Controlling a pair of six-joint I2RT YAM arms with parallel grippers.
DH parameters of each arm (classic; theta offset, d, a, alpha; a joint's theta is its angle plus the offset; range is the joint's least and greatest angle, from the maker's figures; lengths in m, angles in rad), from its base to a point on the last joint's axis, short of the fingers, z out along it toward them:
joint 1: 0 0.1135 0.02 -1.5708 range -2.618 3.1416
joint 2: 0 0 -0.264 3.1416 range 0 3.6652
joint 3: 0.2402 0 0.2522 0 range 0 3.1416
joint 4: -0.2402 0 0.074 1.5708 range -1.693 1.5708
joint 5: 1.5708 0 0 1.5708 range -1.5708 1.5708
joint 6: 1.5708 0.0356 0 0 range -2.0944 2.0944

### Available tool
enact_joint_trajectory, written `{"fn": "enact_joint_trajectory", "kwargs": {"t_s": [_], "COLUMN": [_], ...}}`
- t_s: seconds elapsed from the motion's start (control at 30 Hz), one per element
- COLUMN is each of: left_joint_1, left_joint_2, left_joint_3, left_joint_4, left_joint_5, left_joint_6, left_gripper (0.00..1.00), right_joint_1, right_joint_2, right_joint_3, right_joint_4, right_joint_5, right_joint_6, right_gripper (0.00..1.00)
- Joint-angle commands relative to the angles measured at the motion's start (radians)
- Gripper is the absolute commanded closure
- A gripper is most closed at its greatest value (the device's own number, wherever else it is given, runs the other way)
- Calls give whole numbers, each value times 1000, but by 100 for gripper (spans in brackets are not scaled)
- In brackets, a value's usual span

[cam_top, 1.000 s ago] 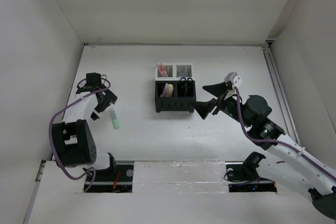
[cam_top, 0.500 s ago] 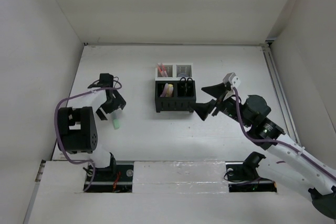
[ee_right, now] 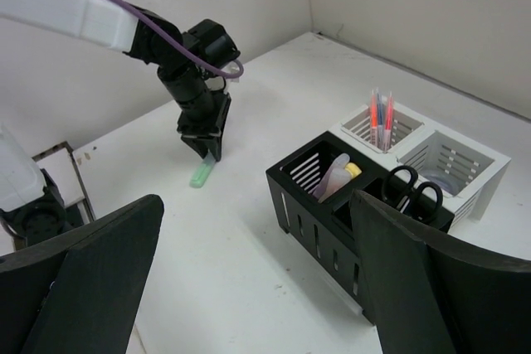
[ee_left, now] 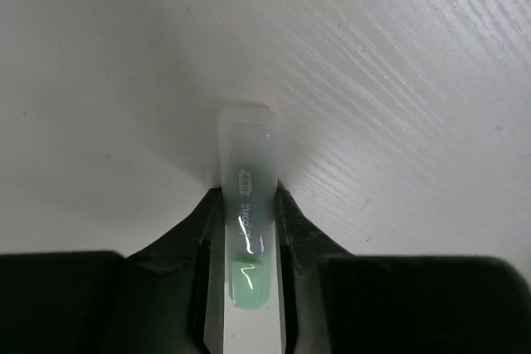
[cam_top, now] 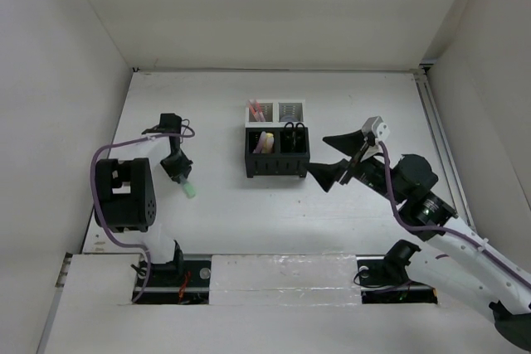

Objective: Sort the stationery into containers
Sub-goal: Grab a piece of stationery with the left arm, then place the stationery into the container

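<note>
The green highlighter (ee_left: 246,205) lies flat on the table (cam_top: 249,221), left of the organiser block (cam_top: 278,167) and well apart from it. The left gripper (cam_top: 180,177) stands low over it, jaws pinching the barrel from both sides, which looks like a grip for lifting. Bare table runs rightward to the block, where other highlighters (cam_top: 265,140) already stand, so that path seems open. The right gripper (cam_top: 330,157) hangs spread wide just right of the block, holding nothing.
</note>
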Motion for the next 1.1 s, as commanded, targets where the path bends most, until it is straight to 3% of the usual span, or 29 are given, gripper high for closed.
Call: {"fn": "enact_joint_trajectory", "kwargs": {"t_s": [0.0, 0.07, 0.2, 0.33, 0.43, 0.5, 0.57, 0.63, 0.67, 0.7, 0.77, 1.07], "left_joint_1": [7, 7, 7, 7, 7, 7, -106, -247, -385, -447, -557, -579], "left_joint_2": [27, -34, -317, -532, -579, -579, -547, -487, -409, -371, -303, -352], "left_joint_3": [-24, -24, -1, 26, 83, 95, 112, 201, 245, 288, 358, 65], "left_joint_4": [-14, 12, 63, 182, 283, 377, 518, 569, 569, 569, 578, 883], "left_joint_5": [14, 29, 3, 87, 218, 334, 336, 203, 147, 32, -52, -31], "left_joint_6": [21, 32, 32, 23, 37, 21, 12, 72, 104, 166, 205, 325], "left_gripper": [100, 100, 100, 100, 100, 100, 100, 100, 100, 100, 100, 100], "right_joint_1": [-7, -7, -7, -16, -16, -16, -16, -16, -16, -16, -16, -16], "right_joint_2": [-34, -34, -34, -25, -25, -25, -25, -25, -16, -16, -16, -84], "right_joint_3": [12, 12, 12, 3, -8, -8, -32, -33, -33, -33, -33, -51], "right_joint_4": [30, 30, 30, 54, 68, 92, 118, 128, 128, 128, 128, 74], "right_joint_5": [-1, -1, 8, 45, 71, 82, 92, 118, 129, 129, 143, 180], "right_joint_6": [-8, -8, 2, 24, 35, 35, 44, 44, 53, 53, 62, 75], "right_gripper": [0, 0, 0, 0, 0, 0, 0, 0, 0, 0, 0, 0]}}
